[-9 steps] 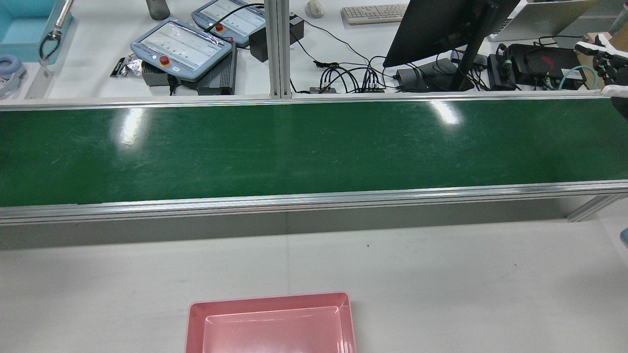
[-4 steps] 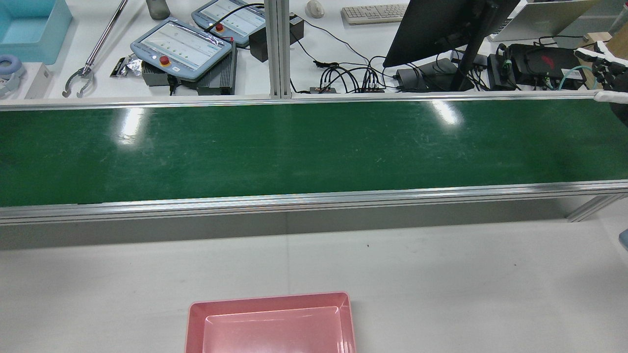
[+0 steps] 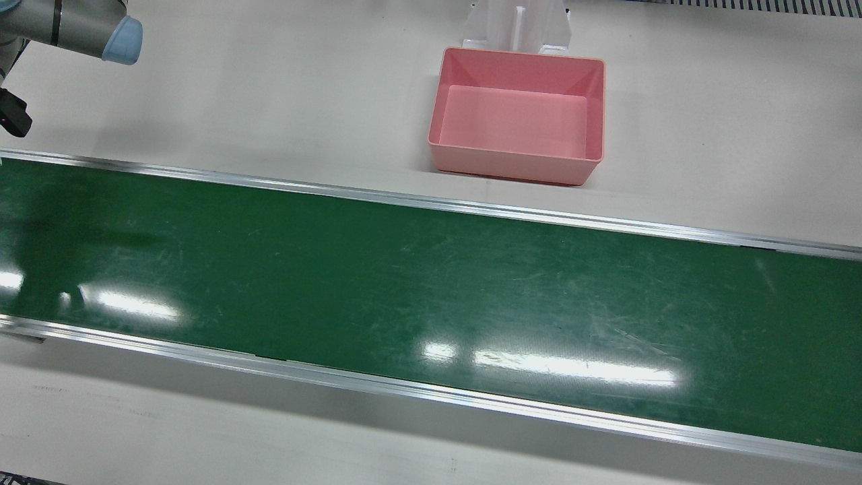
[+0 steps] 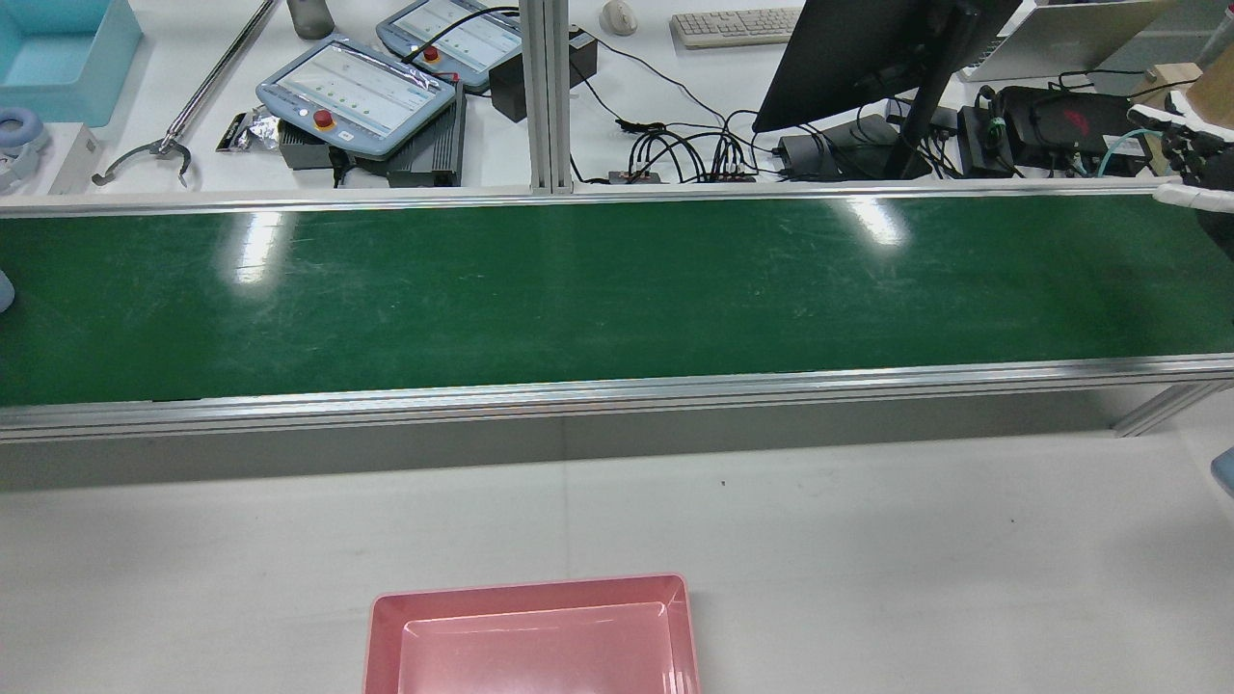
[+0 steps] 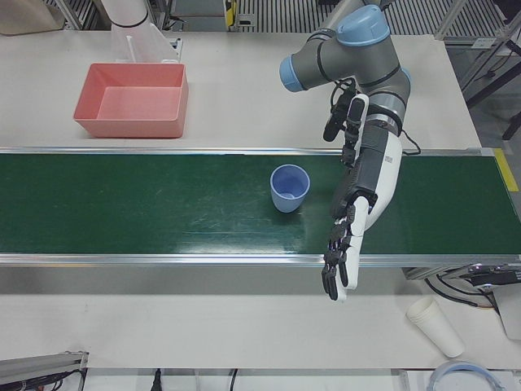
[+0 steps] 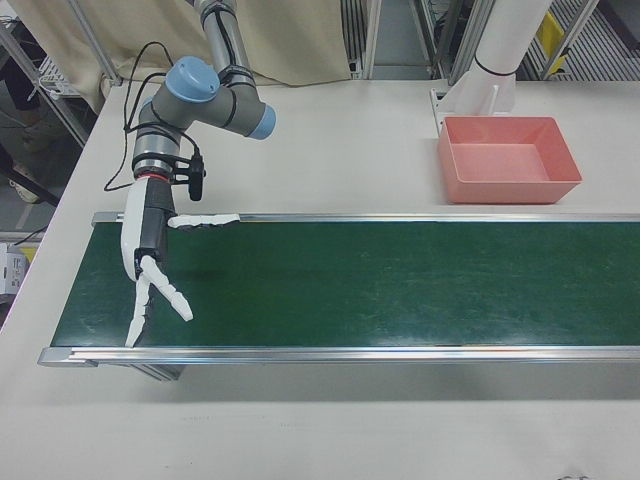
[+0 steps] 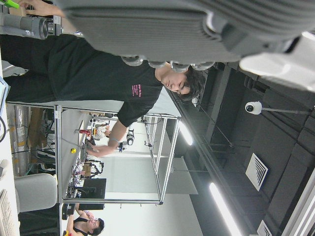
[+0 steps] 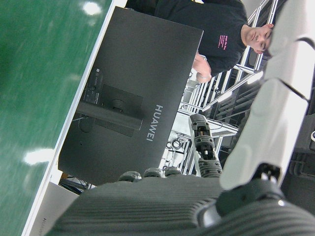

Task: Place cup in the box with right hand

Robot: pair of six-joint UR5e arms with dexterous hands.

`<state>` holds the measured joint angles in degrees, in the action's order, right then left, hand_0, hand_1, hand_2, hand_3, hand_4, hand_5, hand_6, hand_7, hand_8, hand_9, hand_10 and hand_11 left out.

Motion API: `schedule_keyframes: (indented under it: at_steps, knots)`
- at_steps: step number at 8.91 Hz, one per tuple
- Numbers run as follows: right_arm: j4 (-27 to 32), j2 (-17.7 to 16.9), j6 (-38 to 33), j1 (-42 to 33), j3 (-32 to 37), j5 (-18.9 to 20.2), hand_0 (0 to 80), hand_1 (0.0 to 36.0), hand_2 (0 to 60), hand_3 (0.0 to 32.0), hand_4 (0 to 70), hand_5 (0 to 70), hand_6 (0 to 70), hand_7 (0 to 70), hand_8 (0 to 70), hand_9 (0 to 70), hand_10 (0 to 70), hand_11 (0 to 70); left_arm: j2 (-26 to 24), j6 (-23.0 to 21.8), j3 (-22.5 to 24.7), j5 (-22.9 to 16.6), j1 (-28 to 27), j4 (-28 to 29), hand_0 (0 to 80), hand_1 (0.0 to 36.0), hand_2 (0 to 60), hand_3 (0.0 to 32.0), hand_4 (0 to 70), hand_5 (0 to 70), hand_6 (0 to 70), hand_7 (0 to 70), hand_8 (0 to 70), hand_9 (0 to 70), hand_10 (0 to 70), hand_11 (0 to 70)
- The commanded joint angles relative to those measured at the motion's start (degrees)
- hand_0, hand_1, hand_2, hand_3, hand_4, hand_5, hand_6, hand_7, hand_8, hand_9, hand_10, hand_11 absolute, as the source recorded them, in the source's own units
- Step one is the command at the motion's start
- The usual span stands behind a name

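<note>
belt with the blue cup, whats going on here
A blue cup stands upright on the green belt, close beside the left hand, which is open and not touching it. The right hand hovers open over the belt's other end, holding nothing. The pink box beside the belt is empty, so the cup has not been picked up.

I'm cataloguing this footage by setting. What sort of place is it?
Likely a robotics lab or test cell: a green conveyor belt runs across the table, robot teach pendants and a monitor sit on the desk behind it, and an arm's open hand hangs over the belt.
</note>
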<state>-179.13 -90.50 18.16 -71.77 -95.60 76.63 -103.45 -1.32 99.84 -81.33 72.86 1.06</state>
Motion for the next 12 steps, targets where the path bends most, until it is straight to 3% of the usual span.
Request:
schedule_keyframes:
  at_steps: [1, 2, 3, 4, 5, 7, 9, 10, 12]
  knots:
    - [0.1, 0.1, -0.1, -0.6, -0.6, 0.0, 48.1, 10.4, 2.9, 0.0, 6.1, 3.2, 0.5, 0.0, 0.0, 0.0, 0.0, 0.0, 0.0, 0.0, 0.0, -0.1, 0.0, 0.0, 0.0, 0.0, 0.0, 0.0, 0.0, 0.0, 0.0, 0.0, 0.0, 0.0, 0.0, 0.0]
    - [0.1, -0.1, -0.2, -0.8, -0.7, -0.1, 46.9, 13.1, 11.8, 0.0, 5.3, 3.2, 0.5, 0.0, 0.0, 0.0, 0.0, 0.0, 0.0, 0.0, 0.0, 0.0, 0.0, 0.0, 0.0, 0.0, 0.0, 0.0, 0.0, 0.0, 0.0, 0.0, 0.0, 0.0, 0.0, 0.0]
    - [0.1, -0.5, -0.5, -1.0, -0.9, 0.0, 46.4, 14.1, 14.8, 0.0, 3.3, 3.2, 0.5, 0.0, 0.0, 0.0, 0.0, 0.0, 0.0, 0.0, 0.0, 0.0, 0.0, 0.0, 0.0, 0.0, 0.0, 0.0, 0.0, 0.0, 0.0, 0.0, 0.0, 0.0, 0.0, 0.0]
    - [0.1, -1.6, -0.6, -1.0, -1.5, 0.0, 48.5, 9.6, 0.0, 0.0, 6.6, 3.2, 0.4, 0.0, 0.0, 0.0, 0.0, 0.0, 0.0, 0.0, -0.1, 0.0, 0.0, 0.0, 0.0, 0.0, 0.0, 0.0, 0.0, 0.0, 0.0, 0.0, 0.0, 0.0, 0.0, 0.0]
    - [0.1, -2.0, -0.8, -1.1, -1.7, -0.1, 48.2, 10.6, 2.9, 0.0, 5.1, 3.3, 0.2, 0.0, 0.0, 0.0, 0.0, 0.0, 0.0, 0.0, -0.1, 0.0, 0.0, 0.0, 0.0, 0.0, 0.0, 0.0, 0.0, 0.0, 0.0, 0.0, 0.0, 0.0, 0.0, 0.0]
    - [0.1, -2.8, -0.8, -1.1, -2.5, 0.0, 48.5, 9.8, 0.0, 0.0, 5.3, 3.3, 0.1, 0.0, 0.0, 0.0, 0.0, 0.0, 0.0, 0.0, -0.1, 0.0, 0.0, 0.0, 0.0, 0.0, 0.0, 0.0, 0.0, 0.0, 0.0, 0.0, 0.0, 0.0, 0.0, 0.0]
    - [0.1, -2.8, -0.8, -0.8, -2.5, 0.0, 48.5, 9.7, 0.0, 0.0, 5.4, 3.3, 0.2, 0.0, 0.0, 0.0, 0.0, 0.0, 0.0, 0.0, -0.1, 0.0, 0.0, 0.0, 0.0, 0.0, 0.0, 0.0, 0.0, 0.0, 0.0, 0.0, 0.0, 0.0, 0.0, 0.0]
    - [0.1, -2.9, -0.8, -0.6, -2.5, 0.1, 48.0, 10.6, 2.9, 0.0, 5.1, 3.3, 0.2, 0.0, 0.0, 0.0, 0.0, 0.0, 0.0, 0.0, -0.1, 0.0, 0.0, 0.0, 0.0, 0.0, 0.0, 0.0, 0.0, 0.0, 0.0, 0.0, 0.0, 0.0, 0.0, 0.0]
    - [1.1, -2.9, -0.1, -0.5, -2.3, -0.1, 48.4, 9.7, 0.0, 0.0, 5.9, 3.3, 0.2, 0.0, 0.0, 0.0, 0.0, 0.0, 0.0, 0.0, -0.1, 0.0, 0.0, 0.0, 0.0, 0.0, 0.0, 0.0, 0.0, 0.0, 0.0, 0.0, 0.0, 0.0, 0.0, 0.0]
